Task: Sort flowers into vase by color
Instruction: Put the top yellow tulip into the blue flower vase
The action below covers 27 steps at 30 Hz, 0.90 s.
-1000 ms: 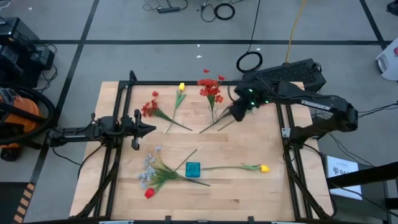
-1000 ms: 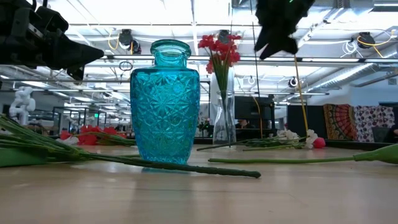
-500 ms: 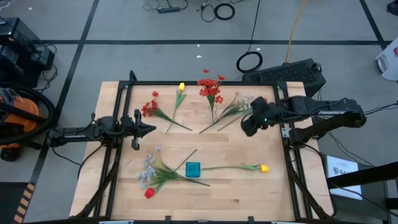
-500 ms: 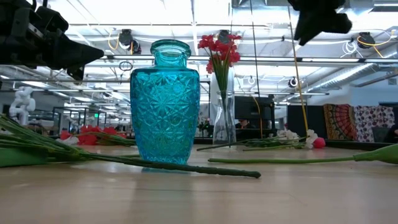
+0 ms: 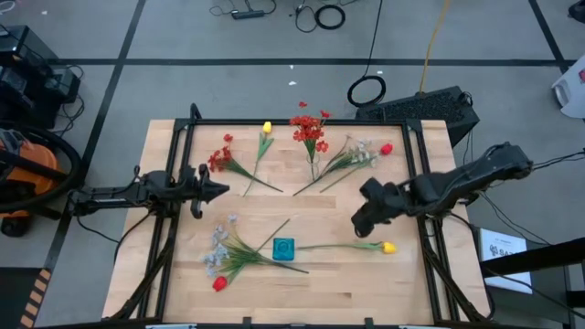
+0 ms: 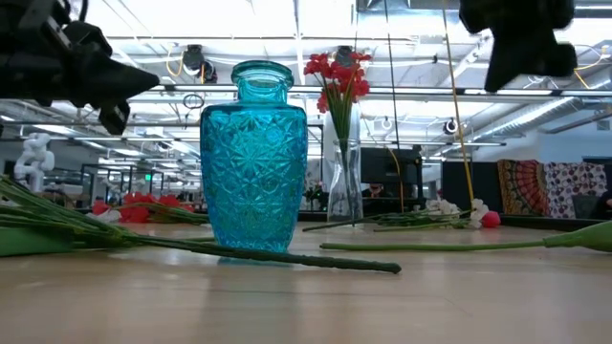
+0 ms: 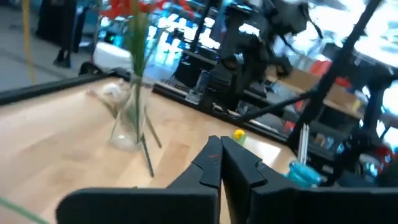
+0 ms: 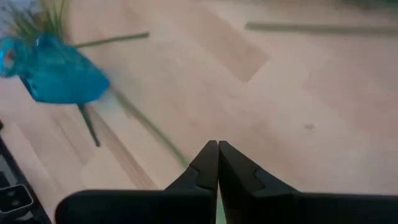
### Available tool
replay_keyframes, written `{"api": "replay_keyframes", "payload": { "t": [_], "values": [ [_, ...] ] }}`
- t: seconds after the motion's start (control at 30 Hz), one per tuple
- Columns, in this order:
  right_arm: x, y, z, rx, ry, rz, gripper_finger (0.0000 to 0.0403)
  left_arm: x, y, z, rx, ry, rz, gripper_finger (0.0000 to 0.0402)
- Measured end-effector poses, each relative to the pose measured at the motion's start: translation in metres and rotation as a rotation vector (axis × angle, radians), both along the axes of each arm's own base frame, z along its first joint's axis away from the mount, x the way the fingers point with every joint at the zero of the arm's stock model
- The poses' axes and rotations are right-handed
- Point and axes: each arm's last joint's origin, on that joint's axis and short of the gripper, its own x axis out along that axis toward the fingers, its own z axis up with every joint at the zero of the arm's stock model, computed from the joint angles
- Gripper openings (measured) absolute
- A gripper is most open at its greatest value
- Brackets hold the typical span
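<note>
The blue vase (image 5: 284,249) stands near the table's front, and the same blue vase (image 6: 253,158) fills the low view. A clear vase (image 6: 344,182) at the far side holds red flowers (image 5: 311,131). Loose flowers lie flat on the wood: a red spray (image 5: 219,160), a yellow tulip (image 5: 266,128), a pale spray with a red bud (image 5: 355,155), a yellow tulip (image 5: 388,247) and pale sprays (image 5: 219,251). My right gripper (image 5: 358,224) hangs shut above the table, right of the blue vase, holding nothing. My left gripper (image 5: 224,190) waits shut at the left.
A dark frame (image 5: 302,122) runs along the table's far and side edges. A red bud (image 5: 219,284) lies at the near left. Bare wood (image 5: 302,206) shows in the middle, between the far and near flowers.
My right gripper has left the pale spray at the far right and swung toward the table's near edge, ending beside the near yellow tulip's stem. Its fingers, apart before, are now together. The pale spray with the red bud lies uncovered on the table.
</note>
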Motion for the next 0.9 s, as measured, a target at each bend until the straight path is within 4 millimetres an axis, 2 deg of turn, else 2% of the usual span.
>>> {"api": "replay_keyframes", "payload": {
  "t": [0.2,0.33,0.43,0.53,0.63,0.73,0.9],
  "values": [
    [-0.006,0.003,-0.046,0.082,-0.118,0.022,0.0001,-0.001,0.004,0.021,-0.121,-0.003,0.136,0.0003],
    [-0.022,-0.007,-0.062,0.078,-0.13,0.012,0.0001,0.004,0.007,0.038,-0.161,0.049,0.225,0.0002],
    [-0.034,-0.017,-0.062,0.056,-0.164,0.022,0.0,0.014,0.009,0.053,-0.156,0.11,0.278,0.0002],
    [-0.043,-0.029,-0.054,0.013,-0.231,0.052,0.0,0.029,0.011,0.074,-0.147,0.152,0.351,0.0001],
    [-0.052,-0.041,-0.047,-0.036,-0.273,0.092,0.0,0.051,0.014,0.093,-0.135,0.209,0.423,0.0001],
    [-0.06,-0.053,-0.042,-0.073,-0.274,0.107,0.0,0.076,0.02,0.109,-0.2,0.268,0.51,0.0001],
    [-0.065,-0.068,-0.041,-0.107,-0.257,0.169,0.0,0.111,0.041,0.128,-0.295,0.421,0.651,0.0001]
  ]
}}
